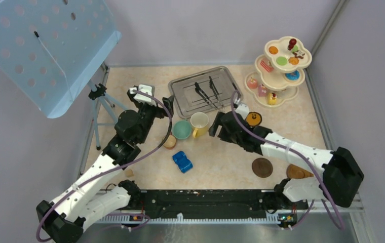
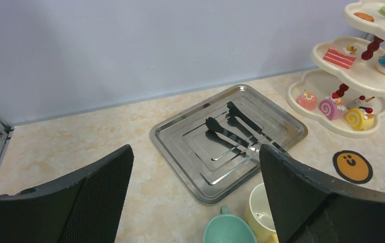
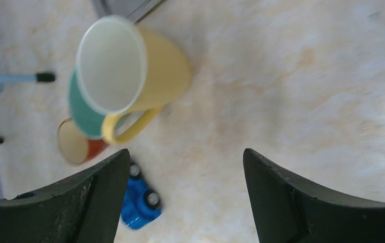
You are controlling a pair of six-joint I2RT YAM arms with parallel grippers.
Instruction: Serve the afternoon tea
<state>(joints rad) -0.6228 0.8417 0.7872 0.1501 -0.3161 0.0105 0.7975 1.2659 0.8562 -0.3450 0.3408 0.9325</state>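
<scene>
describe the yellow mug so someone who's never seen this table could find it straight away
Find the steel tray holding two black tongs, in the middle toward the back. Just in front of its near edge three cups stand in a slanting line; the mug is the right-hand one, beside the teal cup. It alone is pale yellow outside and cream inside.

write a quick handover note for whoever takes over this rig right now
Left pincer: open, empty, facing the tray.
Right pincer: open, empty, near the yellow mug.
Yellow mug, teal cup and small brown cup bunched mid-table, none on a coaster.
Brown coaster bare at near right; face-printed coaster by the right arm.
Cakes sit on the stand, far right corner.
Left, probably: cups onto coasters.
</scene>
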